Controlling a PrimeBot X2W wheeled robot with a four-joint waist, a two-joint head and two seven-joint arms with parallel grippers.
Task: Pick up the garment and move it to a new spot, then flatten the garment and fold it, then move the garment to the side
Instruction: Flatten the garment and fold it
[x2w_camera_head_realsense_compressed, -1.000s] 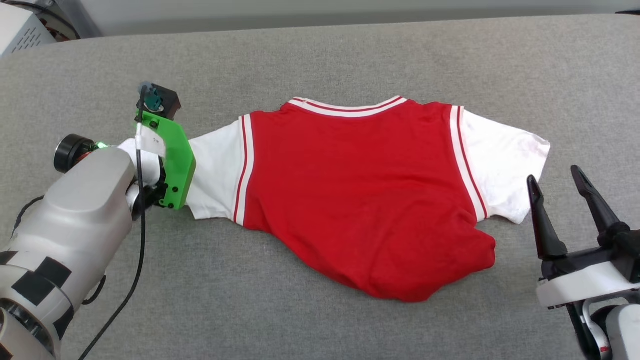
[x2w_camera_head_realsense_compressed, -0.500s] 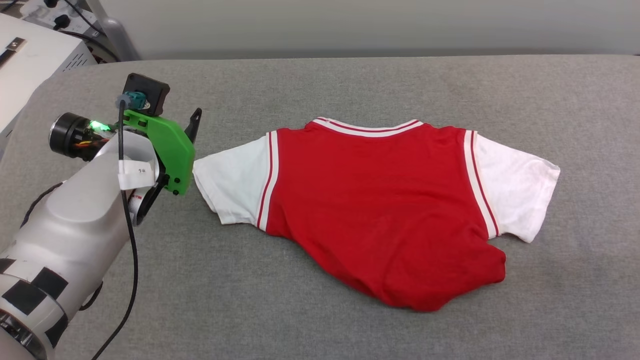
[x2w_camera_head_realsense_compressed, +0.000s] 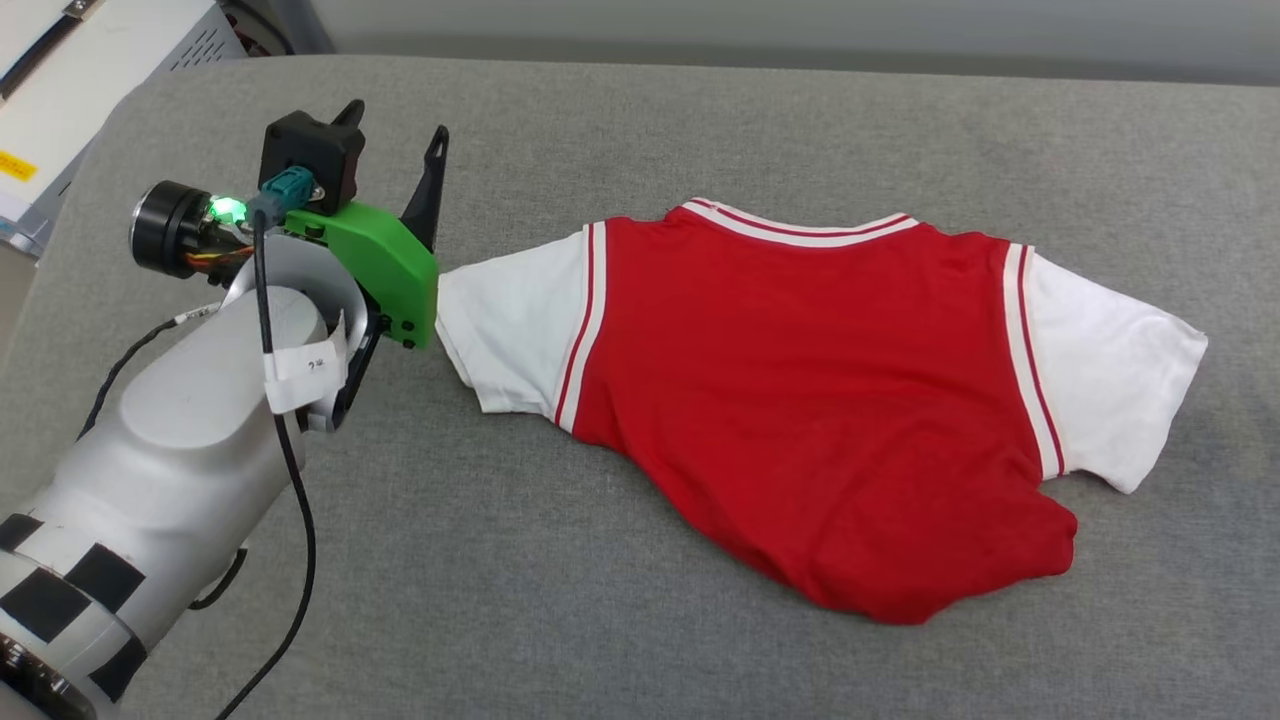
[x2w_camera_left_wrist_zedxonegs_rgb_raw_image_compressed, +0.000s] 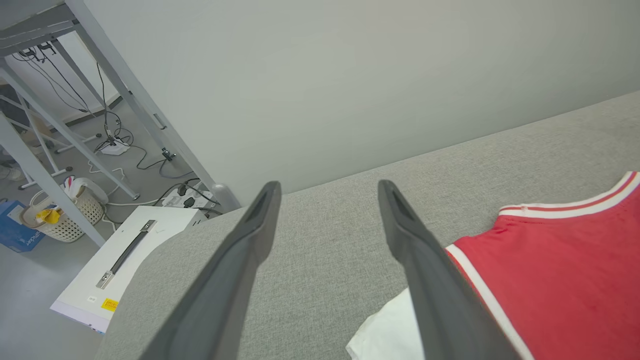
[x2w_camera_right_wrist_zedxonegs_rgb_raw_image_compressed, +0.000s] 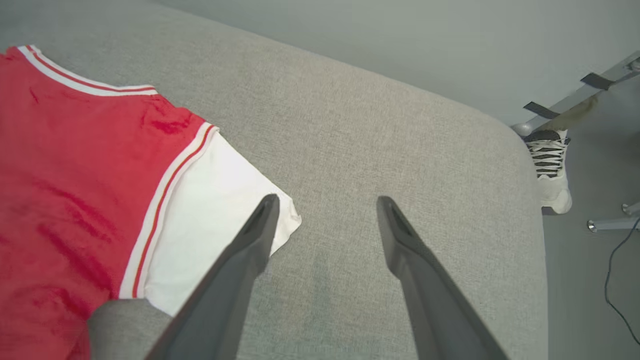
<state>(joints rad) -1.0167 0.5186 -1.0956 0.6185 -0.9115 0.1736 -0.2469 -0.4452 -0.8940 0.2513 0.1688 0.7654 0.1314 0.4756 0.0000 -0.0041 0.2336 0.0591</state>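
Observation:
The garment (x2w_camera_head_realsense_compressed: 820, 400) lies spread on the grey padded table (x2w_camera_head_realsense_compressed: 700, 130), plain red side up, collar toward the far edge and a white sleeve (x2w_camera_head_realsense_compressed: 510, 320) out to each side. Its lower hem is bunched and tucked at the near right. No lettering shows. My left gripper (x2w_camera_head_realsense_compressed: 398, 125) stands open and empty just left of the left sleeve, fingers raised off the cloth; the left wrist view shows the same gripper (x2w_camera_left_wrist_zedxonegs_rgb_raw_image_compressed: 328, 186) with the garment (x2w_camera_left_wrist_zedxonegs_rgb_raw_image_compressed: 560, 270) to its right. My right gripper (x2w_camera_right_wrist_zedxonegs_rgb_raw_image_compressed: 327, 200) is open and empty above bare table beside the right sleeve (x2w_camera_right_wrist_zedxonegs_rgb_raw_image_compressed: 215, 200).
A white equipment box (x2w_camera_head_realsense_compressed: 60, 80) sits past the table's far left corner, also visible from the left wrist (x2w_camera_left_wrist_zedxonegs_rgb_raw_image_compressed: 130, 260). A grey wall runs behind the table. A person's shoe (x2w_camera_right_wrist_zedxonegs_rgb_raw_image_compressed: 547, 165) stands on the floor beyond the table's rounded right corner.
The head camera has shifted. My left gripper has drawn back off the left sleeve and lifted, its fingers now showing. The right gripper has left the head view. The garment's shape is unchanged.

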